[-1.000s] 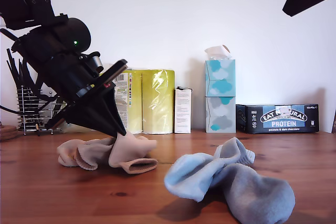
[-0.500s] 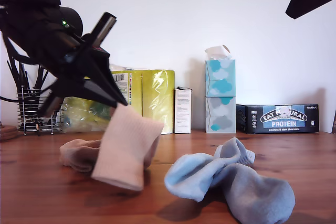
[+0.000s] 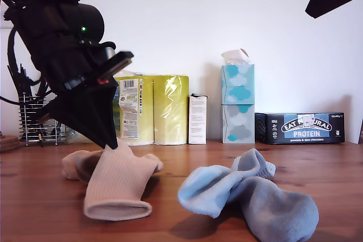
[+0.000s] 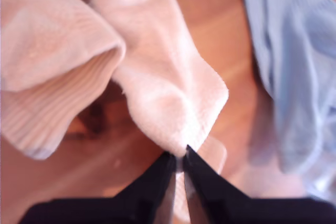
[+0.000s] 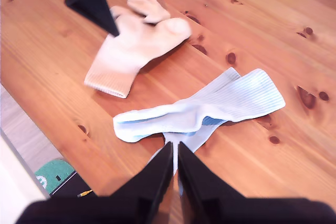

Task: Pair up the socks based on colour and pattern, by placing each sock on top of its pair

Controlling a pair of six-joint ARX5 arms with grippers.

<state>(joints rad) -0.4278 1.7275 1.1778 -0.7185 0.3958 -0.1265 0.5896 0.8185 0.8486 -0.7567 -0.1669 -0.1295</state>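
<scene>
Beige knit is pinched between the closed fingers of my first gripper (image 4: 178, 162): they clamp on an edge of the upper beige sock (image 3: 119, 182), whose ribbed cuff rests on the wooden table (image 3: 45, 213). The other beige sock (image 3: 79, 164) lies bunched behind it, touching it and partly under it. Taking the upper beige sock as landmark, the two pale blue socks (image 3: 249, 194) lie piled together just beside it, towards the exterior view's right, one over the other with a greyish foot nearest the camera. Behind stand yellow packs (image 3: 153, 109), stacked tissue boxes (image 3: 237, 103) and a dark protein box (image 3: 299, 127).

By my judgement the step in hand is laying the held sock on its beige partner; the blue pair looks already stacked. The overlap is only partial and the lower sock is crumpled, so the next move calls for settling the cloth squarely over its mate, then parting the fingers and lifting straight off so the knit does not drag along.

My first arm slants steeply down from the exterior view's upper left, its fingertips low at the sock. My second gripper (image 5: 174, 169) hangs high over the table above the blue socks, fingers drawn together and holding nothing, well clear of the cloth
</scene>
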